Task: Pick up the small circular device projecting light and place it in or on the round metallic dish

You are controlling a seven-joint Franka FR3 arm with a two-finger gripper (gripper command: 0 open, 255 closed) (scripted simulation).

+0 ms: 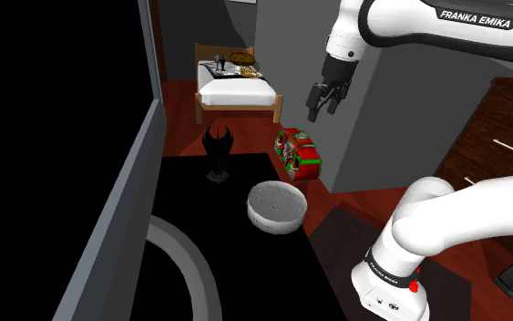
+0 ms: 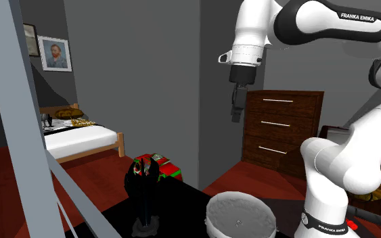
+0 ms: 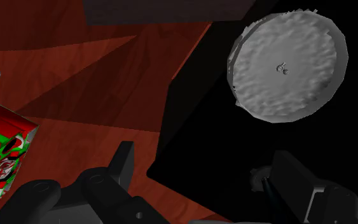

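Observation:
The light device (image 1: 218, 150) is a small black object on a short stand, upright at the far side of the black table (image 1: 190, 201); the second exterior view shows the device (image 2: 145, 196) at the table's left. A round grey dish (image 1: 277, 206) with a low rim sits empty on the table, nearer the stand, and the dish (image 2: 239, 215) (image 3: 289, 67) appears in both other views too. My gripper (image 1: 323, 105) (image 2: 237, 111) hangs high above the table's edge, well above both. Its fingers (image 3: 123, 165) stand apart with nothing between them.
A red and green wrapped box (image 1: 298, 155) (image 2: 156, 167) (image 3: 2, 153) lies on the red floor beside the table. Beyond are a wooden bed (image 1: 236, 87), a grey wall column (image 1: 382, 137) and a brown dresser (image 2: 280, 132). A grey window frame (image 1: 122, 201) borders the table.

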